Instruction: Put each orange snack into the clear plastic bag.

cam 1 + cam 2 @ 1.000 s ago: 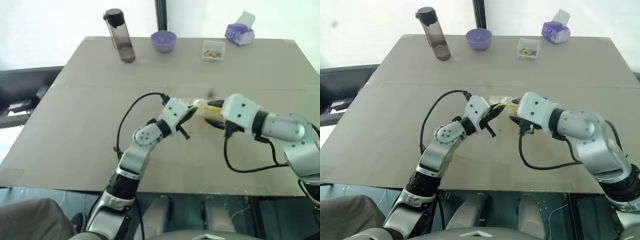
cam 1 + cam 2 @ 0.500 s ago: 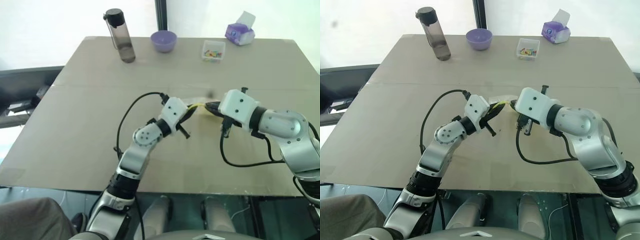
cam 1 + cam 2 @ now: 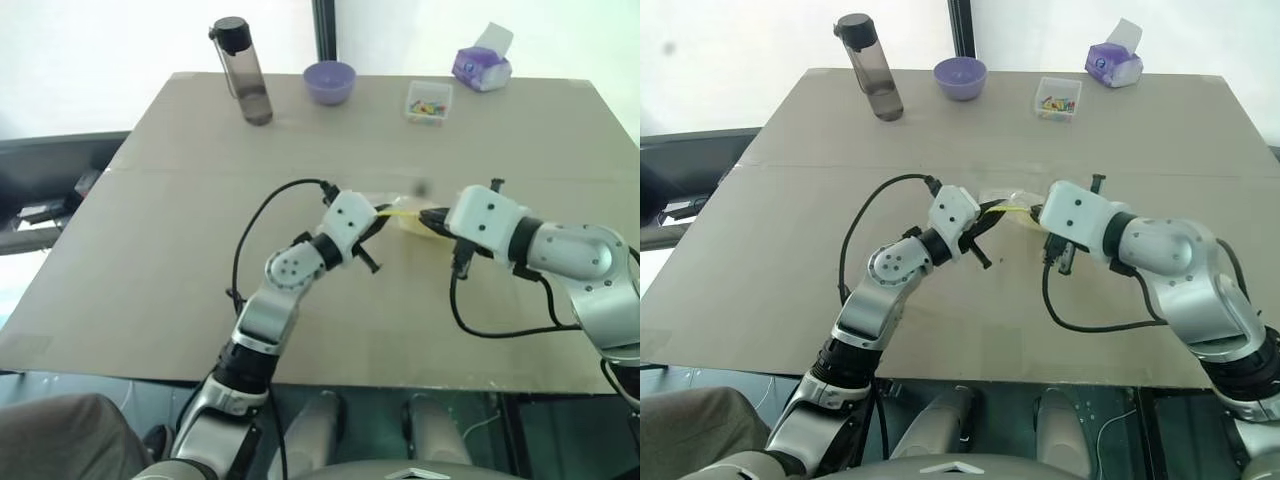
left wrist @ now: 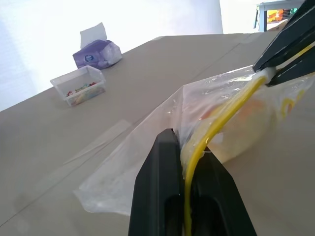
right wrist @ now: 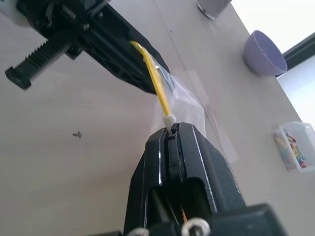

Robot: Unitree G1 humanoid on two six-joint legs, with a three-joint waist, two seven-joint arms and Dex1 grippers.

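Orange snack (image 4: 236, 125) is seen inside the clear plastic bag (image 4: 147, 162), held up at mid-table between both arms. The bag's yellow strip (image 4: 216, 128) is pinched at one end by the closed left gripper (image 4: 186, 162) and at the other by the closed right gripper (image 5: 171, 133) — the strip is stretched between them. Toward 12 o'clock, a dark bottle (image 3: 243, 70), purple bowl (image 3: 329, 82), small clear box (image 3: 428, 101) and tissue pack (image 3: 482, 66) are lined along the table's (image 3: 150, 260) far edge.
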